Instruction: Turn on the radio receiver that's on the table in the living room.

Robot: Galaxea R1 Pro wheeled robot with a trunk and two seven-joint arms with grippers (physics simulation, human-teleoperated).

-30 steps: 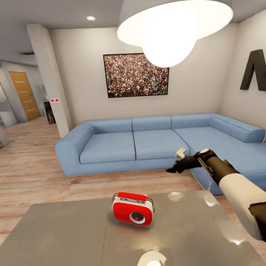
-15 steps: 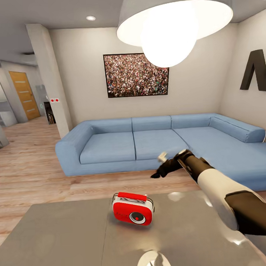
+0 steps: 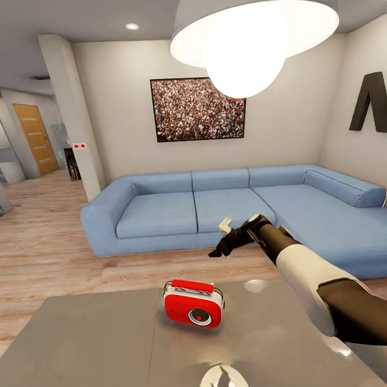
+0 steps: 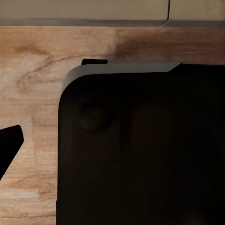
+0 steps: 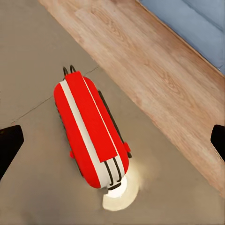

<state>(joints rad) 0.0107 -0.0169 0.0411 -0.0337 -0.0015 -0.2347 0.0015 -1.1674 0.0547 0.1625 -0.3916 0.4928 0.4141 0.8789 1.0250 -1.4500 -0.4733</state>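
Head view: the living room, with light wood plank floor point(image 3: 43, 252), blue L-shaped sofa point(image 3: 217, 206), crowd-photo picture point(image 3: 198, 108) and white dome pendant lamp point(image 3: 253, 31). The glossy grey table point(image 3: 99, 351) fills the foreground, its near edge cut off by the frame. The radio receiver point(image 3: 193, 303) stands upright near the table's far edge, dial facing the robot, with bare tabletop on either side. The right gripper point(image 3: 221, 247) hangs in the air above and beyond the radio, apart from it; its finger spread is hard to read here.

Left wrist view: a dark rounded body point(image 4: 140, 150) hides most of the wood floor; one dark fingertip point(image 4: 9, 143) shows at the frame's edge, and whether the left fingers are apart or together cannot be told.

Right wrist view: the radio is seen from above, red handle uppermost, just inside the table's edge beside the floor strip and sofa. Dark fingertips point(image 5: 8, 145) at opposite frame edges stand wide apart, clear of the radio
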